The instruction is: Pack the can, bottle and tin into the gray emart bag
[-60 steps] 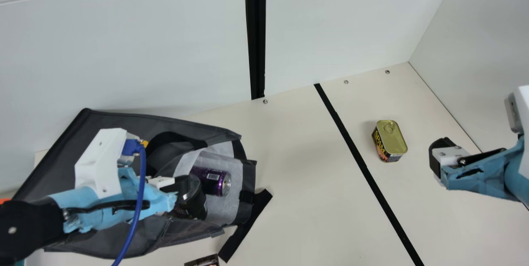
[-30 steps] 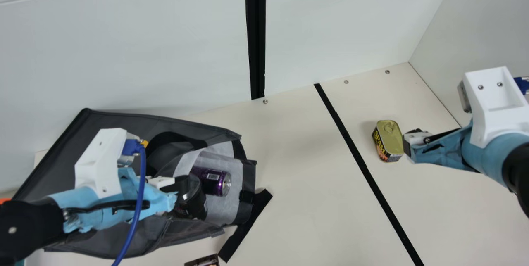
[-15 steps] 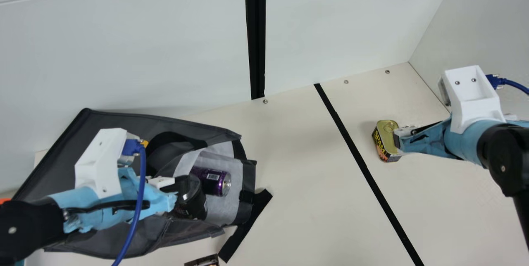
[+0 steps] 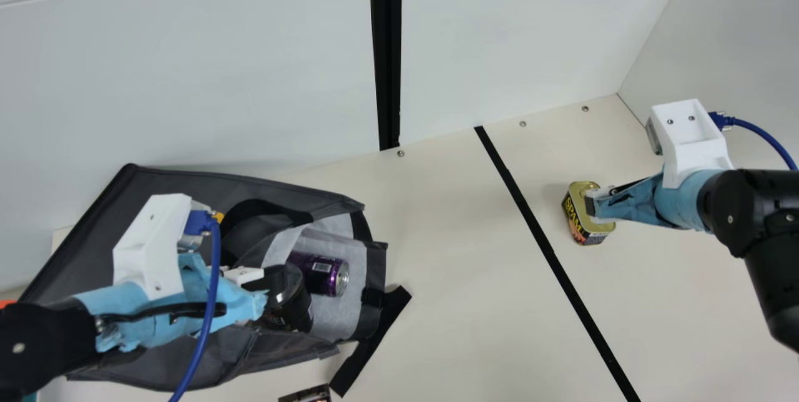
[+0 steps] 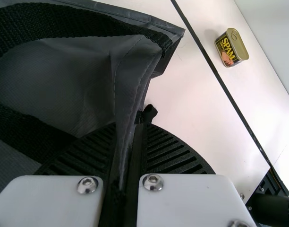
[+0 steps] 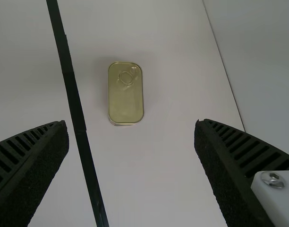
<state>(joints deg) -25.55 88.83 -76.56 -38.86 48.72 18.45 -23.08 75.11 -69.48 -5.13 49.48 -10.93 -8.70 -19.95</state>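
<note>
Right arm is swinging in toward 10 o'clock, bringing its gripper (image 6: 130,124) over the tin (image 4: 573,222); left arm and gray bag (image 4: 312,193) are staying put. Right fingers are spreading wide, gripping nothing. Left gripper (image 5: 129,126) is clamping the bag's edge. Purple can (image 4: 319,272) is lying inside the bag mouth; dark bottle (image 4: 288,307) is sitting in there too, around 7-8 o'clock from the can. Two of three are looking packed. Tin is standing on the bench (image 4: 462,327), roughly 3 o'clock from the bag, still needing picking and bagging.
</note>
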